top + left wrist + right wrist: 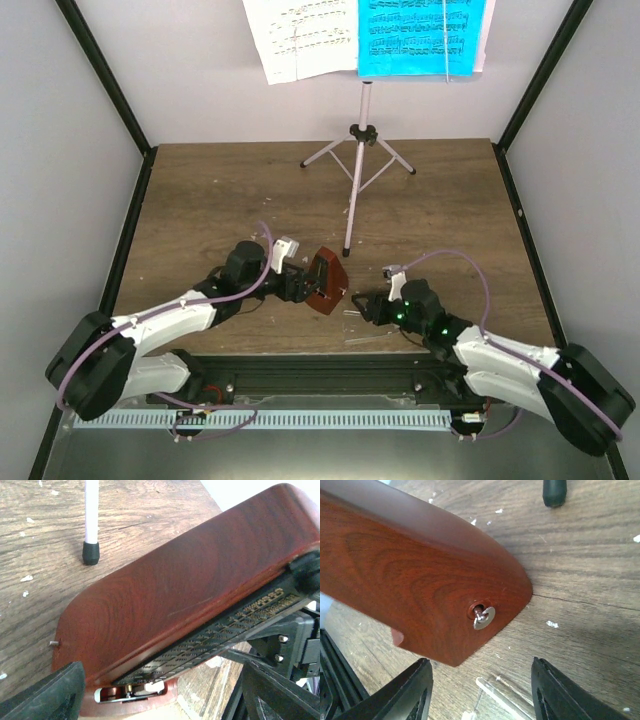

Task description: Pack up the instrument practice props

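Nearest the lens in the right wrist view, the right pincer stands spread, with nothing between its fingers. Just beneath it on the tabletop lies what looks like the clear cover. Only a glassy edge shows, so I cannot be sure of its outline.

Ahead of that pincer and up to its left is the metronome, tipped off its base. Its long axis slants from the upper left of that view down to a lower corner that points at the gap between the fingers. The winding key on its side faces the right wrist camera.

From above, the left pincer is the one at the metronome. Its fingers sit against opposite ends of the brown body and seem to pinch it at a wide spread, holding it tilted near the front middle of the tabletop. The right pincer is close beside it but apart from it.

So the left arm has the metronome, while the right arm is better placed for the cover below it.

Farther back, well apart from both arms, the music stand is upright with the music sheets on it.
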